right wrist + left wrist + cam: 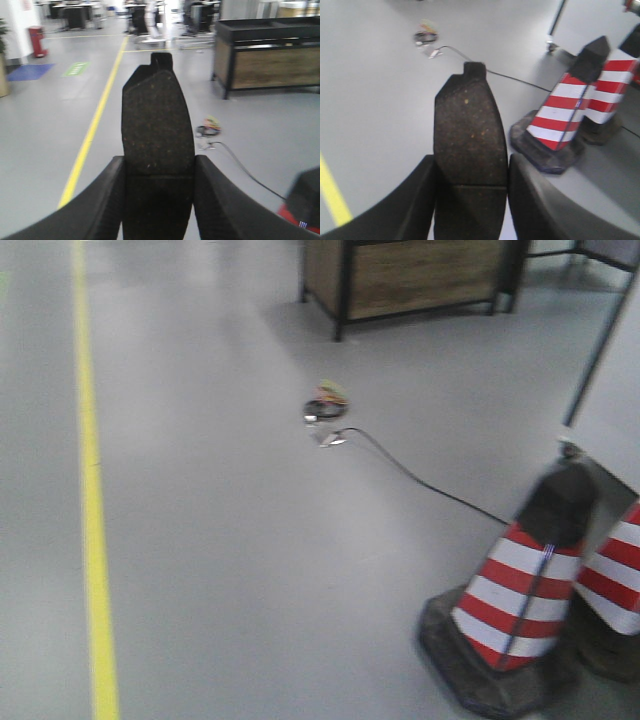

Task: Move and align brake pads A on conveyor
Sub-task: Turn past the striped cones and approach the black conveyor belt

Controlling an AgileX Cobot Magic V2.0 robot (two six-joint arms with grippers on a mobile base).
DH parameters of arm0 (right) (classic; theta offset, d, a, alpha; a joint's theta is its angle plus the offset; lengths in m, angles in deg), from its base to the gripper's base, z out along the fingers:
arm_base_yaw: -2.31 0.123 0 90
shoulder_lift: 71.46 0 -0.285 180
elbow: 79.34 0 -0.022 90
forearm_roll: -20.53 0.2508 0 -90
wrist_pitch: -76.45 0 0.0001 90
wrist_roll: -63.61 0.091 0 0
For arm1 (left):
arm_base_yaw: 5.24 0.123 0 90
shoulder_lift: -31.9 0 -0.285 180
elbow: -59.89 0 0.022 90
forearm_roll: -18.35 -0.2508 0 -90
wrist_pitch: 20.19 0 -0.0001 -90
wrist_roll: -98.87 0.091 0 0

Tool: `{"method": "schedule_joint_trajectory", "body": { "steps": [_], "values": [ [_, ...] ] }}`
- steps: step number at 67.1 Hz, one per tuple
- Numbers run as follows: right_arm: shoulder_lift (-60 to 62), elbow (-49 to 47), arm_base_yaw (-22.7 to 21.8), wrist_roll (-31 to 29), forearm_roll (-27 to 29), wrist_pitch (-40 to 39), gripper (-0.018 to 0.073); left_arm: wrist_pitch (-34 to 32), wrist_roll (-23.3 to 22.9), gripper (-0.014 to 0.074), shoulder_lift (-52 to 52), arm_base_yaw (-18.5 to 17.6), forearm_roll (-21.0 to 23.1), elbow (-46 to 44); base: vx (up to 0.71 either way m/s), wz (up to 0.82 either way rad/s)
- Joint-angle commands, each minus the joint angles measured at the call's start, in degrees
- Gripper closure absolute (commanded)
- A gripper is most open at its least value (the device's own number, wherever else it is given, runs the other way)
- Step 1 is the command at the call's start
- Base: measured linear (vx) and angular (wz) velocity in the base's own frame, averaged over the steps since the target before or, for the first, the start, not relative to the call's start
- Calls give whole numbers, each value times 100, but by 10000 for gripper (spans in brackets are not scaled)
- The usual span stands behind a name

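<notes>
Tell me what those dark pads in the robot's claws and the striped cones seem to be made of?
The brake pad in the left gripper and the brake pad in the right gripper look like a pressed, gritty composite: matte, dark, with tiny pale flecks. The traffic cones look like plastic or rubber, with glossy red and white bands and a dull black base.

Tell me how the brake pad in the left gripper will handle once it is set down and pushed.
The brake pad looks rigid, so it should slide without bending. Its flat, oblong shape suggests it won't roll. The gritty face probably grips, resisting slip between the left gripper fingers.
</notes>
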Motion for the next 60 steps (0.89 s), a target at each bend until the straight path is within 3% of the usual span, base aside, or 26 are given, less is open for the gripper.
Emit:
{"method": "schedule_joint_trajectory", "body": {
  "steps": [1, 60],
  "values": [
    [-68, -164, -20, -51, -147, -513, 564, -483, -50, 603, -43, -28, -40, -165, 19, -86],
    [-68, -164, -20, -51, -147, -513, 564, -483, -50, 603, -43, -28, -40, -165, 16, -74]
  ]
}}
